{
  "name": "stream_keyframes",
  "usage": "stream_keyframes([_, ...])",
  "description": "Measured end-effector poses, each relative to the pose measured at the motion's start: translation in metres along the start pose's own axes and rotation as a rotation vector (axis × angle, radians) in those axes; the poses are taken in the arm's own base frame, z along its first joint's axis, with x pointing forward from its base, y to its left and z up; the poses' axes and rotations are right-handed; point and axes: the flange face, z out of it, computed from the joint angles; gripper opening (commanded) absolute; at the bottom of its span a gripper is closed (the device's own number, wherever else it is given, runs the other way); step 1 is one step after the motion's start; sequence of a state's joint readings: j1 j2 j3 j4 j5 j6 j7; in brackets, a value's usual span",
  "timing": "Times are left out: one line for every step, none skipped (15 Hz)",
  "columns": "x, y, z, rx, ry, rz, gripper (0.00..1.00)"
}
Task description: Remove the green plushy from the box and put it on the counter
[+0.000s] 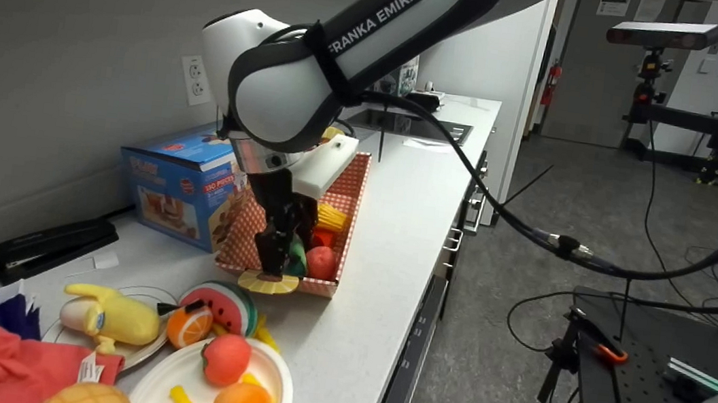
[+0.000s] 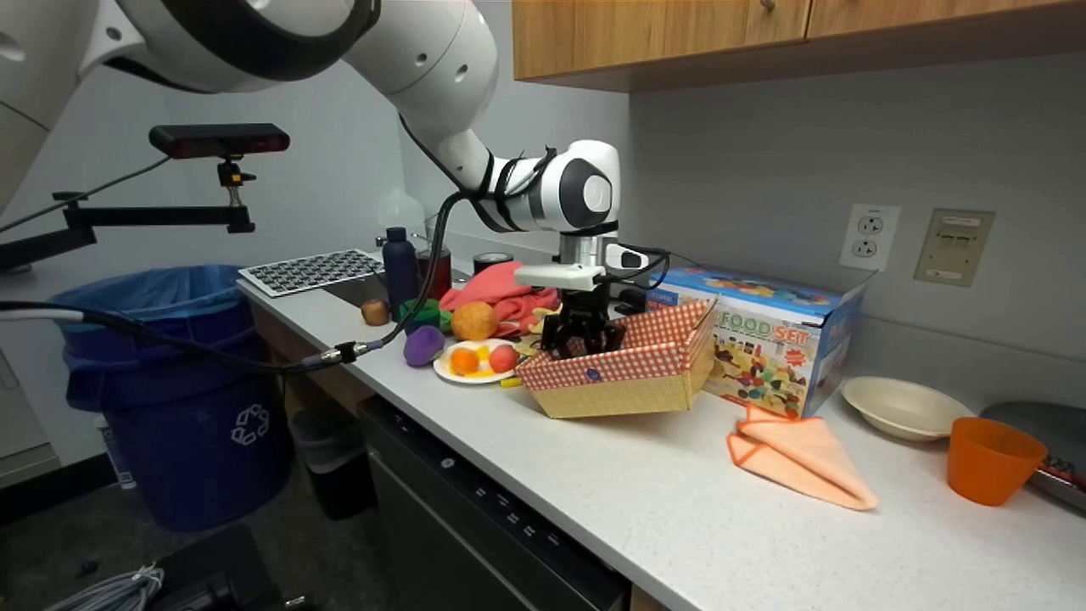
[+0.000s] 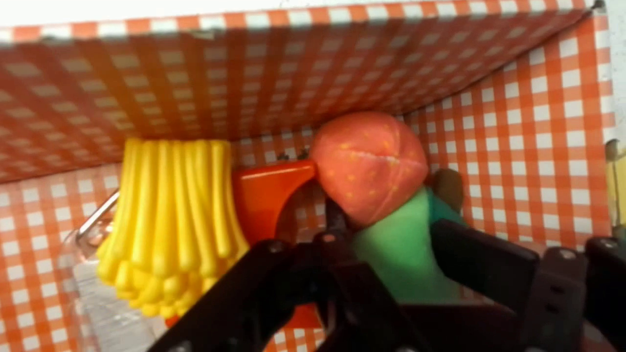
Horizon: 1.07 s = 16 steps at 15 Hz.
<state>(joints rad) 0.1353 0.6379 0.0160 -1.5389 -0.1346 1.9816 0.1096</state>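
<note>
Closest in the wrist view, the Robotiq gripper [image 3: 389,229] has its jaws parted astride the green plushy [image 3: 406,256], whose visible length runs crosswise to their closing line; that should suit a pinch, though whether they grip it I cannot tell. Just beyond, a plush strawberry [image 3: 369,164] sits against its upper end and could drag on its lift from the gingham-lined box [image 3: 543,142] holding both to the white countertop [image 1: 393,233].

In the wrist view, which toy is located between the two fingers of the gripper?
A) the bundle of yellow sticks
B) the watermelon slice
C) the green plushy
C: a dark gripper finger shows on either side of the green plushy, inside the checked box.
</note>
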Motion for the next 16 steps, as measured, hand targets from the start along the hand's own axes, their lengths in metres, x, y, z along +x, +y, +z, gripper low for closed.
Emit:
stream_keyframes([0.0, -0.001, -0.002, 0.0, 0.003, -0.001, 0.05])
stream_keyframes([0.0, -0.001, -0.003, 0.0, 0.006, -0.002, 0.0])
stream_keyframes([0.0, -0.001, -0.005, 0.0, 0.008, -0.002, 0.0])
stream_keyframes([0.0, -0.001, -0.006, -0.002, 0.01, -0.002, 0.0])
stream_keyframes([0.0, 0.0, -0.007, -0.005, 0.013, -0.002, 0.0])
stream_keyframes([0.0, 0.001, -0.008, -0.012, 0.016, -0.003, 0.0])
stream_keyframes([0.001, 0.002, -0.008, -0.02, 0.017, -0.003, 0.0])
stream_keyframes([0.001, 0.004, -0.008, -0.028, 0.019, -0.004, 0.0])
stream_keyframes([0.001, 0.006, -0.007, -0.035, 0.019, -0.004, 0.0])
stream_keyframes([0.001, 0.008, -0.006, -0.04, 0.019, -0.004, 0.0])
stream_keyframes([0.001, 0.01, -0.006, -0.048, 0.019, -0.004, 0.27])
stream_keyframes([0.001, 0.011, -0.005, -0.056, 0.018, -0.006, 0.29])
stream_keyframes([0.001, 0.012, -0.003, -0.06, 0.016, -0.006, 0.34])
stream_keyframes([0.001, 0.012, -0.001, -0.062, 0.013, -0.006, 0.43])
stream_keyframes([0.002, 0.012, 0.002, -0.062, 0.009, -0.002, 0.5])
stream_keyframes([0.002, 0.012, 0.004, -0.062, 0.006, 0.005, 0.57])
